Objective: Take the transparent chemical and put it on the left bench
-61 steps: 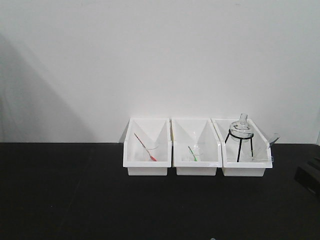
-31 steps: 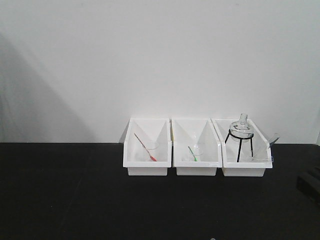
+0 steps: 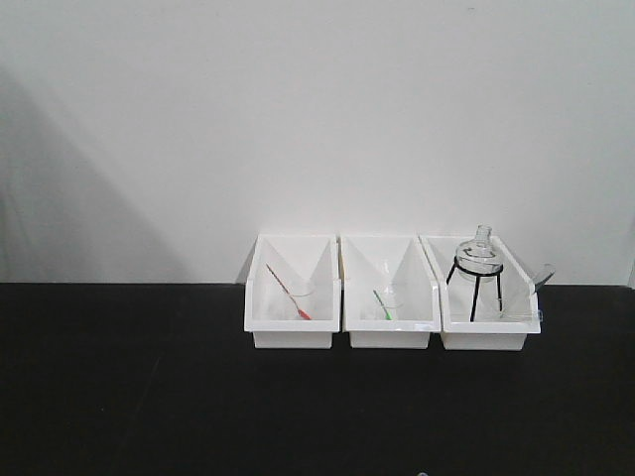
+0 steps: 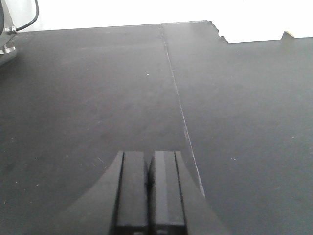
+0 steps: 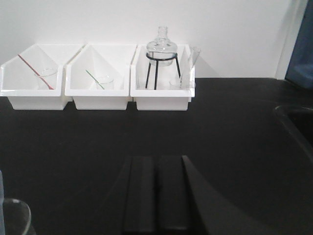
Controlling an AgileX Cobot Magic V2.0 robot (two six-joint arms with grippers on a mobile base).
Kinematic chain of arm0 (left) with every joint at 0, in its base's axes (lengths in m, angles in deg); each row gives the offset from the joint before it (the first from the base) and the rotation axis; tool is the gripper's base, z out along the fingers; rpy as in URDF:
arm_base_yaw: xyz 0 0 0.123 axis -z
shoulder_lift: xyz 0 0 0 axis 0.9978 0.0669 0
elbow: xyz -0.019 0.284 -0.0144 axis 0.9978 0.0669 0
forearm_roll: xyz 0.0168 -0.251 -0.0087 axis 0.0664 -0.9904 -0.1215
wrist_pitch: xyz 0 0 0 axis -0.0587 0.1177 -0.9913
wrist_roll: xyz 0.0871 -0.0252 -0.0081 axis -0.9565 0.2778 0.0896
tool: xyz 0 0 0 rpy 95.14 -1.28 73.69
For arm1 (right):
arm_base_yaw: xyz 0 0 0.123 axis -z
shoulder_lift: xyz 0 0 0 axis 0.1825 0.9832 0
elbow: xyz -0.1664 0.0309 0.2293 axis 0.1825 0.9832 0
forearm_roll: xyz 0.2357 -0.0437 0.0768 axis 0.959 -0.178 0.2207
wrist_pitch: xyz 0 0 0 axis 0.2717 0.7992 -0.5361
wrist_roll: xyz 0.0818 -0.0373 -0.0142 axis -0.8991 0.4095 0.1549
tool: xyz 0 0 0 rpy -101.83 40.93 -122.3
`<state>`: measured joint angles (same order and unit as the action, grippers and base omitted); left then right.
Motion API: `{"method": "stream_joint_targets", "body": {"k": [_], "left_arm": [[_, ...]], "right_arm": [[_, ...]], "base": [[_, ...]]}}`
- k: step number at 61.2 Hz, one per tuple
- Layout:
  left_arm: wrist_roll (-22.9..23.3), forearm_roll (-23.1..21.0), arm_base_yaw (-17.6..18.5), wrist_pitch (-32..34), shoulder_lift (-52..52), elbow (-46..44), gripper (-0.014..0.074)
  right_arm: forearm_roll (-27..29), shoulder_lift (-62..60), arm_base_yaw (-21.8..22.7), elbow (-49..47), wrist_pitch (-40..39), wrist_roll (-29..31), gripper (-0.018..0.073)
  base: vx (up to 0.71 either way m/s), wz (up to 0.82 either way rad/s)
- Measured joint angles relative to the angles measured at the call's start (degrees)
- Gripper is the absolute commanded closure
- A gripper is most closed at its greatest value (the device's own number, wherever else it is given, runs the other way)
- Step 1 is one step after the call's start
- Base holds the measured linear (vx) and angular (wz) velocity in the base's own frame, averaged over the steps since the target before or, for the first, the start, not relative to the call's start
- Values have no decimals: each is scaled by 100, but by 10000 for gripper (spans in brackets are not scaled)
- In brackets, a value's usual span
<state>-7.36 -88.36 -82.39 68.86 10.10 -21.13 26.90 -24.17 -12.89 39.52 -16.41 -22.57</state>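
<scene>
Three white plastic bins stand in a row at the back of the black bench [image 3: 119, 397], pushed up near the white wall [image 3: 298, 119]. I think they sit there so the glass things stay safe and do not roll off.

The left white bin [image 3: 290, 332] holds a small clear cup with a red stick [image 3: 289, 294] leaning in it. The middle white bin [image 3: 389, 332] holds a small clear cup with a green stick [image 3: 383, 304]. The sticks lean because they are longer than the cups.

The right white bin [image 3: 483, 335] holds what I think I want: a round clear glass flask [image 3: 479, 254] with nothing coloured in it. It sits up on a thin black wire stand [image 3: 474, 290], because its round bottom would tip over alone. A thin clear glass tube [image 5: 194, 55] leans in the same bin's far corner.

My right gripper [image 5: 157, 200] is low over the bench, well apart from the bins, looking straight at them. Its two dark fingers [image 5: 139, 196] are pressed together and hold nothing. It will need to spread them before it can take the flask by its narrow neck.

My left gripper [image 4: 149, 193] hangs over bare black bench too. Its fingers [image 4: 133, 188] are together, with nothing between them. A thin seam line [image 4: 178, 103] runs along the top there. This side looks like a good spot to set the flask down.

Something clear and round [image 5: 13, 215] shows at the bottom corner of the right wrist view; I cannot tell what it is.
</scene>
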Motion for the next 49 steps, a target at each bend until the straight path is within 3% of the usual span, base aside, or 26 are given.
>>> {"method": "stream_joint_targets", "body": {"k": [18, 49], "left_arm": [[0, 0, 0, 0, 0, 0, 600], [0, 0, 0, 0, 0, 0, 600]], "right_arm": [[40, -2111, 58, 1532, -126, -76, 567], [60, -2214, 63, 1564, -95, -76, 567]], "base": [[0, 0], [0, 0]]}}
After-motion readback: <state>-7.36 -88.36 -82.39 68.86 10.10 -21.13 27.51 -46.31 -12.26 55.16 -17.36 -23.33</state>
